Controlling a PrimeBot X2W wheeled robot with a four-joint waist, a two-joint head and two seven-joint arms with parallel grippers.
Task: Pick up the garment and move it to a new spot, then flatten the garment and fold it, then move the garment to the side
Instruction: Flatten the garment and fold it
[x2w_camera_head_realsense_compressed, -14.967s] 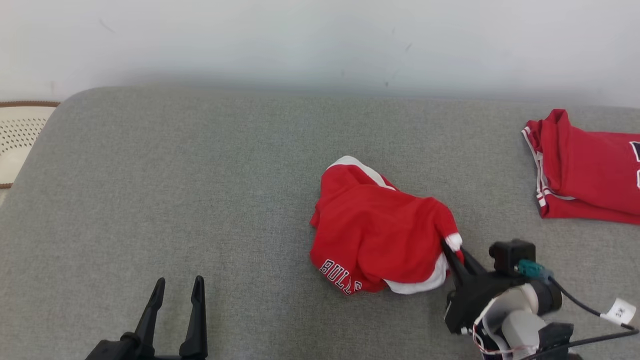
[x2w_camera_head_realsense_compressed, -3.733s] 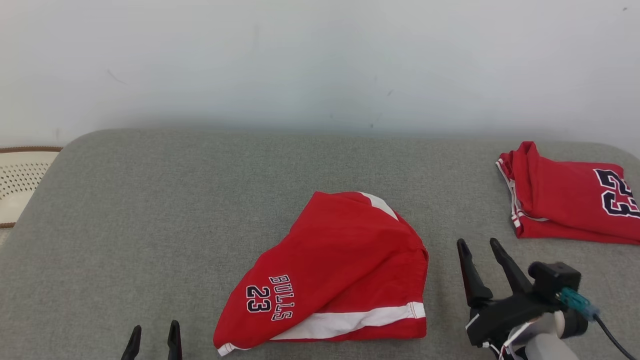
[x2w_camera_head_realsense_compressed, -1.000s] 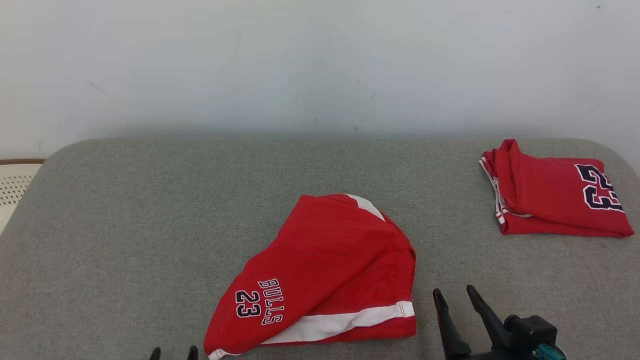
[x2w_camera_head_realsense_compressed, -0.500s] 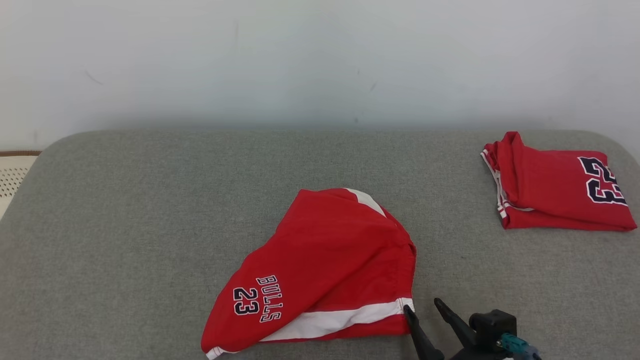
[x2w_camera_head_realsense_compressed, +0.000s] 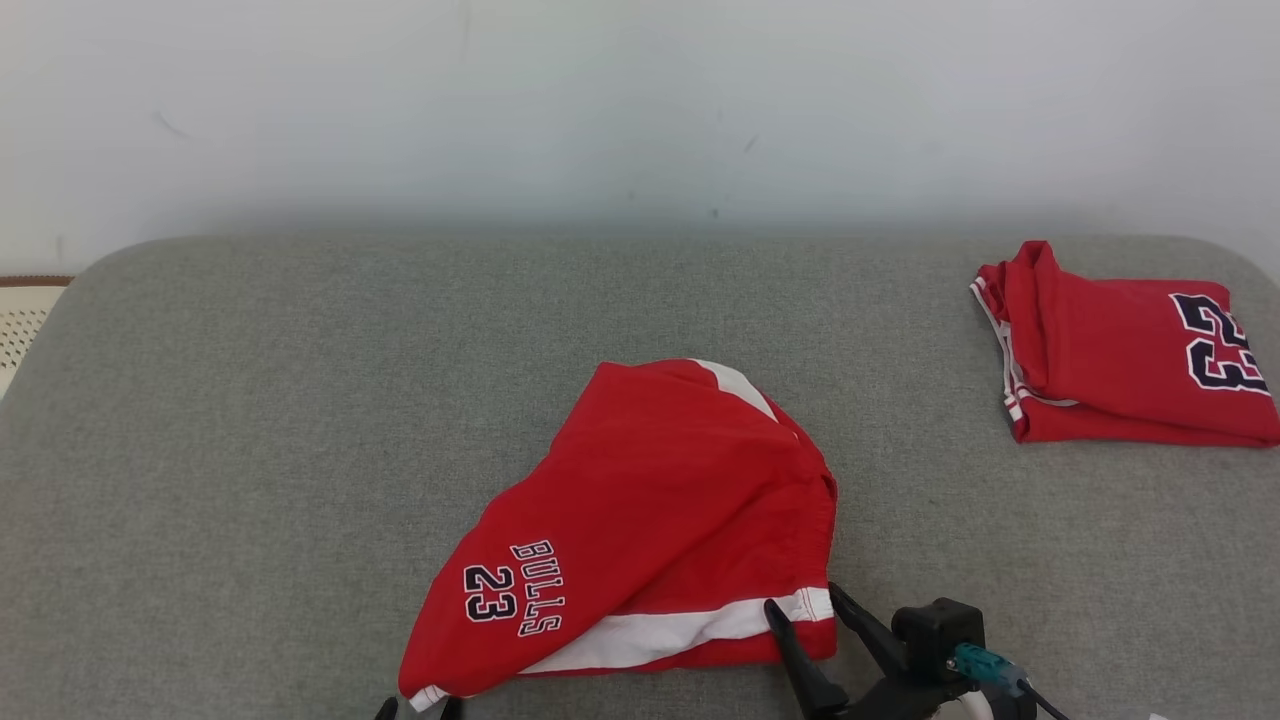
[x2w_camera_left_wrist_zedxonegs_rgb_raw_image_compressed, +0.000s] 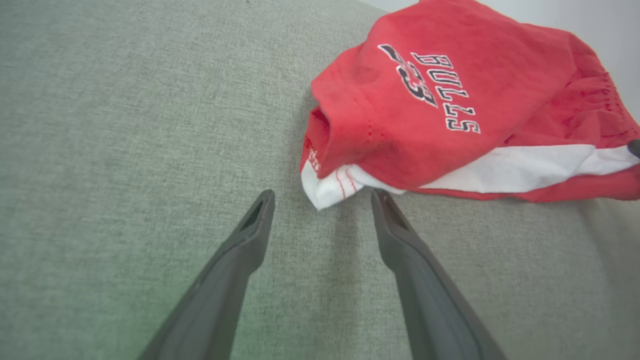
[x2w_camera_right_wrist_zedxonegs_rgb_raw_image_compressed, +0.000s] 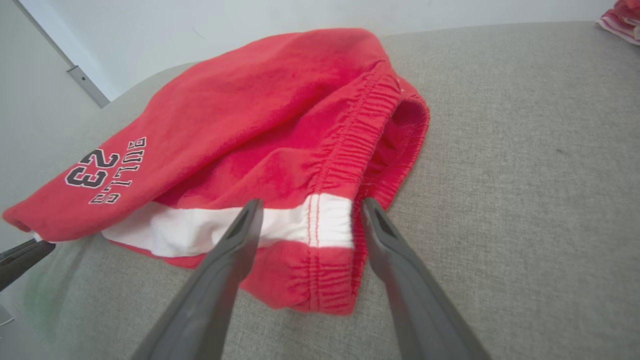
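The garment (x2w_camera_head_realsense_compressed: 650, 520) is a pair of red shorts with a white stripe and a "BULLS 23" print, lying loosely spread in the middle of the grey cushion (x2w_camera_head_realsense_compressed: 300, 400). My right gripper (x2w_camera_head_realsense_compressed: 803, 600) is open at its lower right corner. In the right wrist view the garment (x2w_camera_right_wrist_zedxonegs_rgb_raw_image_compressed: 260, 115) has its elastic waistband end and white stripe between the fingers of the right gripper (x2w_camera_right_wrist_zedxonegs_rgb_raw_image_compressed: 311, 202). My left gripper (x2w_camera_head_realsense_compressed: 417, 708) is open at the lower left hem. In the left wrist view the garment (x2w_camera_left_wrist_zedxonegs_rgb_raw_image_compressed: 450, 90) has its white hem corner just between the tips of the left gripper (x2w_camera_left_wrist_zedxonegs_rgb_raw_image_compressed: 322, 195).
A second red garment (x2w_camera_head_realsense_compressed: 1120, 350), folded and marked 23, lies at the far right of the cushion. A white wall (x2w_camera_head_realsense_compressed: 640, 100) runs behind. A cream perforated object (x2w_camera_head_realsense_compressed: 20, 320) shows past the cushion's left edge.
The head camera has shifted a little. My right gripper has moved left until it straddles the garment's lower right corner. My left fingertips have come up to the lower left hem. Both stay open.
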